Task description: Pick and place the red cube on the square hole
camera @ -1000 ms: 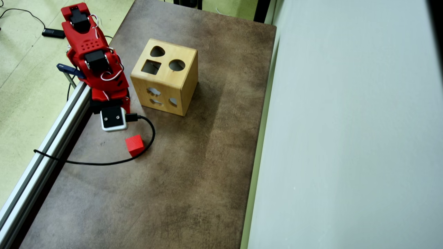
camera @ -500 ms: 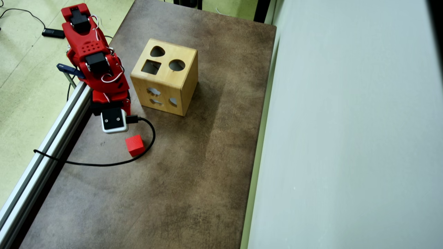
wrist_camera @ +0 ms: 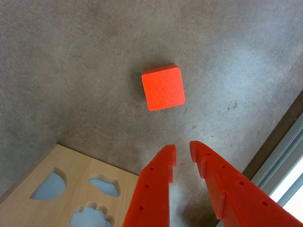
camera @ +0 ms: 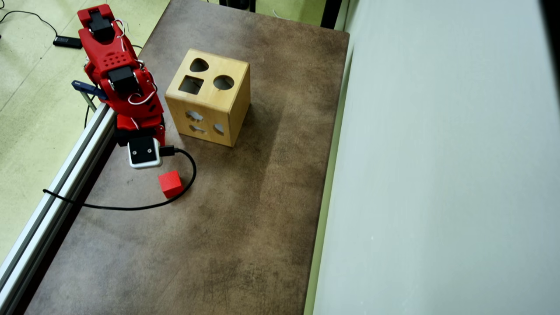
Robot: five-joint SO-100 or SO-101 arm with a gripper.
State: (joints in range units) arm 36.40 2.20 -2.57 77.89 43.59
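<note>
My pincer [wrist_camera: 182, 153] enters the wrist view from the bottom edge, its two red fingers [wrist_camera: 156, 189] a little apart with a narrow gap at the tips and nothing between them; their roots are cut off by the frame; from overhead the pincer itself is hidden under my wrist and the white camera block [camera: 143, 152], so I cannot see it there. The red cube [wrist_camera: 163, 87] lies flat on the brown bench [wrist_camera: 71, 71] ahead of my fingertips, apart from them; overhead it [camera: 170, 183] sits just beside the camera block, inside the loop of the black cable [camera: 131, 205]. The wooden box [camera: 210, 98] stands further up the bench, well apart from the cube; the square hole [camera: 191, 85] is on its top face, dark inside, next to a round one and a heart-like one. In the wrist view only a corner of the box's side [wrist_camera: 28, 208] shows, its cut-outs partly cropped.
</note>
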